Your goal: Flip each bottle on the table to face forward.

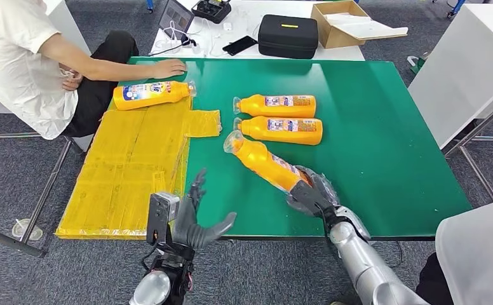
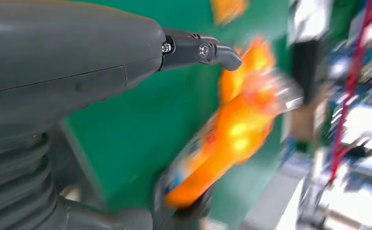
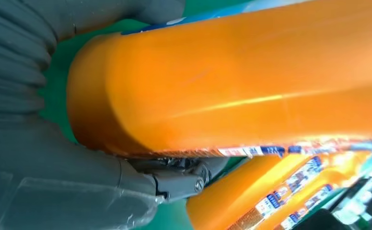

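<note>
Several orange bottles lie on the green table. My right hand grips the base of the nearest bottle, which slants with its cap toward the far left; up close the bottle is smooth orange with a label strip along one edge. Two more bottles lie side by side just beyond it, labels up. A further bottle rests on the yellow mat by a person's hand. My left hand hovers open at the table's near edge; its wrist view shows the held bottle, blurred.
A yellow mat covers the table's left part. A person sits at the far left with a hand on the table. Behind stands a white table with a black case and a cardboard box.
</note>
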